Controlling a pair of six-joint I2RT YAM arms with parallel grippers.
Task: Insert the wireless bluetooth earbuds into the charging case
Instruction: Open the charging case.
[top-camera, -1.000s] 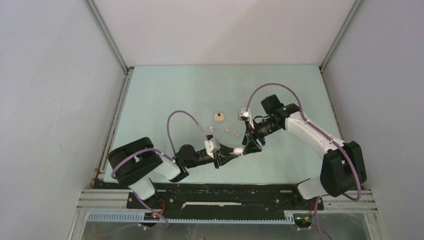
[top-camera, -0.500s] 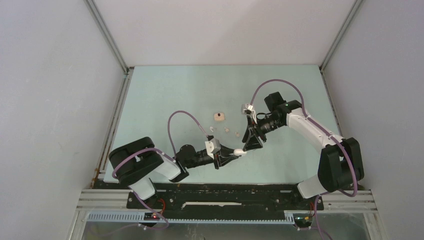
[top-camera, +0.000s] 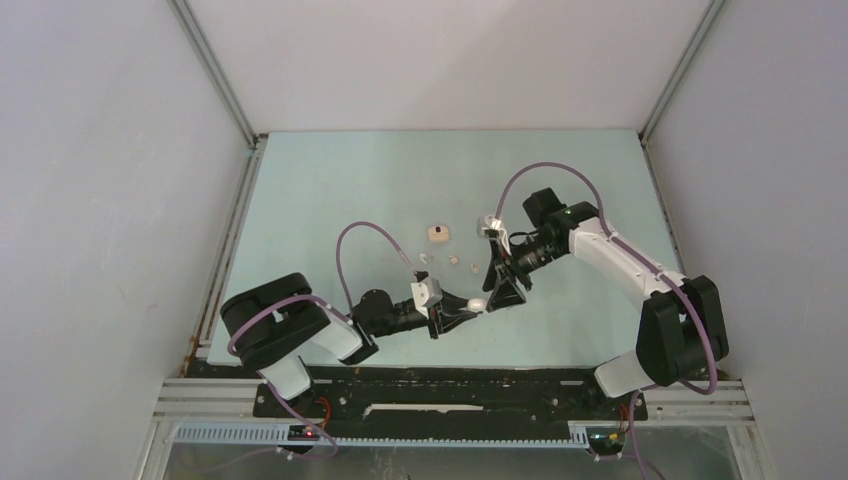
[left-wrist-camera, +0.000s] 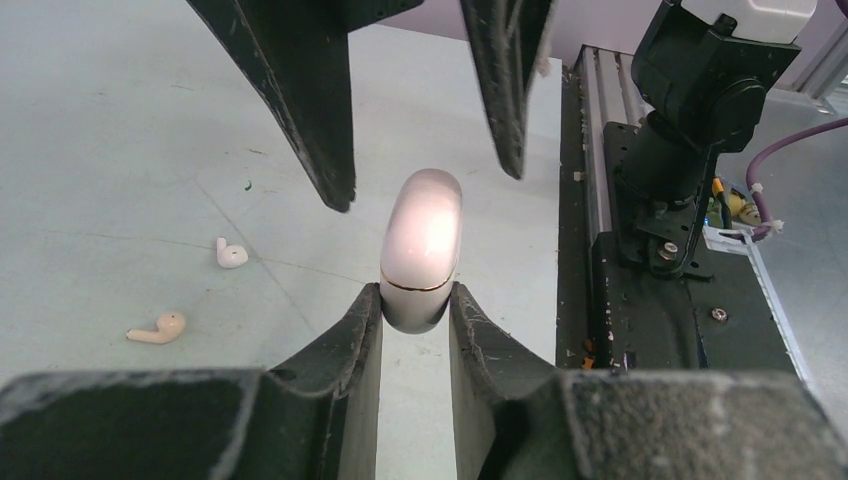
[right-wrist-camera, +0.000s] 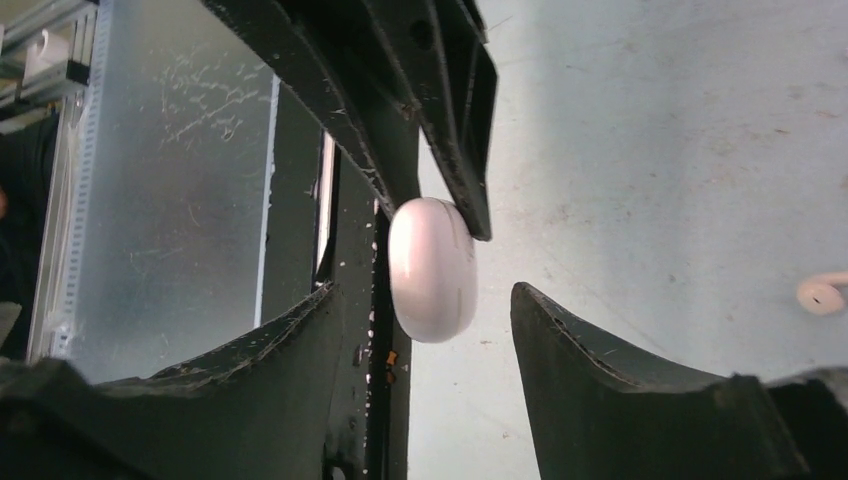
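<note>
left gripper (left-wrist-camera: 415, 292) clamps glossy rounded white charging case (left-wrist-camera: 422, 240), long axis pointing out toward right gripper (right-wrist-camera: 422, 292), whose jaws stand apart.

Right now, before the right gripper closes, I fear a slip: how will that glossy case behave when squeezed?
The case looks glossy and rounded, so it is probably slippery and could squirt from a pinch. The left gripper clamps only its end, so a push from the right gripper may pivot it. It appears rigid, unlikely to deform.
</note>
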